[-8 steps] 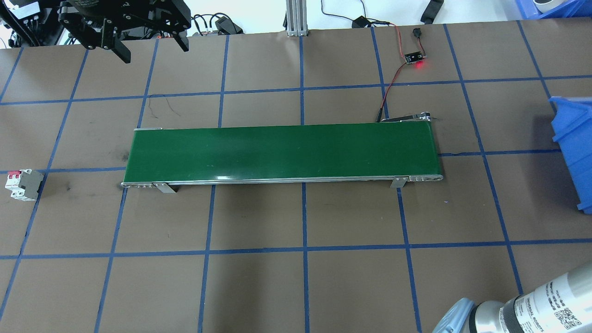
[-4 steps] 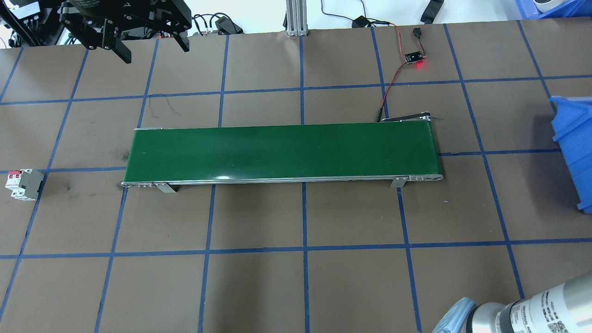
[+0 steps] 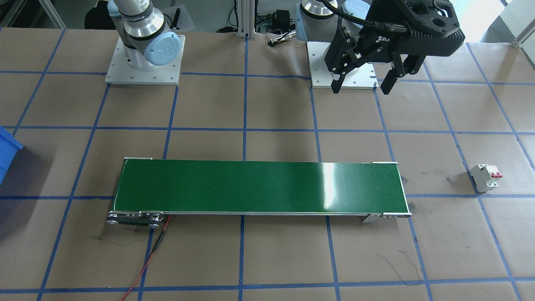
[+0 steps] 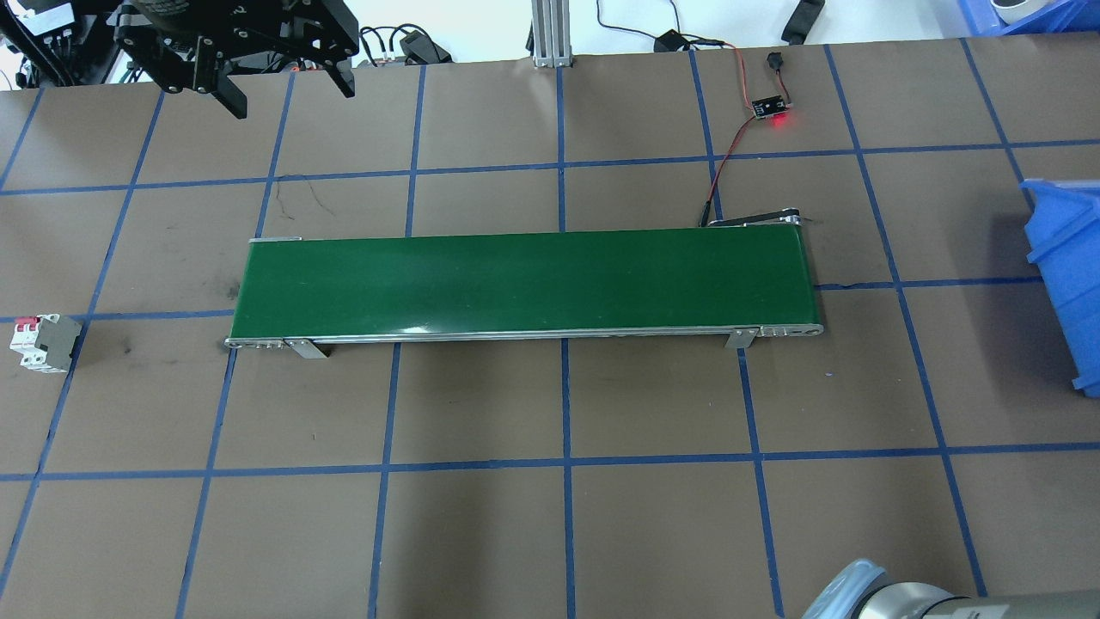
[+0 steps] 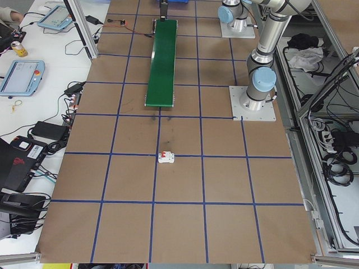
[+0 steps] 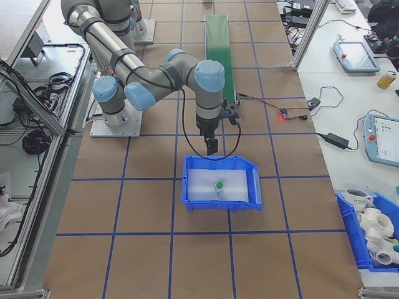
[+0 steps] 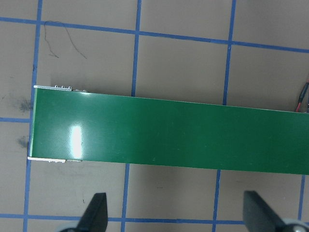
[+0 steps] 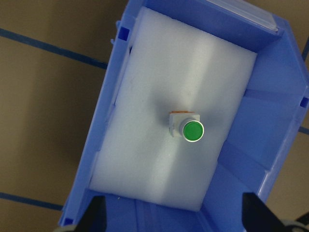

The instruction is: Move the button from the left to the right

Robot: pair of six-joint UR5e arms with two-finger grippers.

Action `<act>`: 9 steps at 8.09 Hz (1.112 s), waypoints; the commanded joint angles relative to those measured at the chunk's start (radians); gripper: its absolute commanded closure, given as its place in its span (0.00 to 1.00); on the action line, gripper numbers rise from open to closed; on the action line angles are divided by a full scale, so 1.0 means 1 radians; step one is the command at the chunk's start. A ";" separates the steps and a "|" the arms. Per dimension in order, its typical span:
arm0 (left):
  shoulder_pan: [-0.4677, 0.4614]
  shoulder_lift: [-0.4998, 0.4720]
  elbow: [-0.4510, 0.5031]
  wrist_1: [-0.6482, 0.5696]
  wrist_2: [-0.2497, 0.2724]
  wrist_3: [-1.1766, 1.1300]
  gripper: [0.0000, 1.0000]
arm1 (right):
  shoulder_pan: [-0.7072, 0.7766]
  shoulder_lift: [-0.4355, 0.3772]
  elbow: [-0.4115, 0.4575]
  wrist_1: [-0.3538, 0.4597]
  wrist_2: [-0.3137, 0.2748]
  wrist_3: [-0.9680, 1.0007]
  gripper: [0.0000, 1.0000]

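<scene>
In the blue plastic bin (image 8: 118, 87) at the desk's right end, the small green-capped push button (image 8: 189, 128) stands on white foam.
The task looks done: the right claw (image 8: 174, 212) hovers above it, open and empty; the left claw (image 3: 363, 85) is open too, far off.

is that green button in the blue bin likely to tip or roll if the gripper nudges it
The button stands upright on white foam, taller than its base looks wide, so a side nudge would probably topple it. Its round cap might let it roll a little, though the soft foam and the bin walls should stop it.
</scene>
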 commanded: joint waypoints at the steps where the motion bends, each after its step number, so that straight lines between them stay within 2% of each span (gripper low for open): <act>1: 0.000 -0.001 0.000 -0.001 -0.001 0.001 0.00 | 0.168 -0.107 -0.047 0.202 -0.006 0.182 0.00; 2: 0.000 -0.001 0.000 -0.001 -0.001 0.000 0.00 | 0.269 -0.138 -0.073 0.254 -0.006 0.339 0.00; 4: 0.000 -0.003 0.000 -0.001 -0.001 0.001 0.00 | 0.507 -0.144 -0.136 0.320 -0.015 0.644 0.00; 7: 0.000 -0.003 0.000 0.001 0.001 0.001 0.00 | 0.828 -0.125 -0.144 0.316 -0.014 1.089 0.00; 8: 0.000 -0.003 0.000 0.001 0.001 0.001 0.00 | 0.894 -0.114 -0.142 0.314 -0.013 1.179 0.00; 9: 0.000 -0.003 0.000 0.001 0.001 0.001 0.00 | 0.914 -0.100 -0.139 0.319 -0.011 1.177 0.00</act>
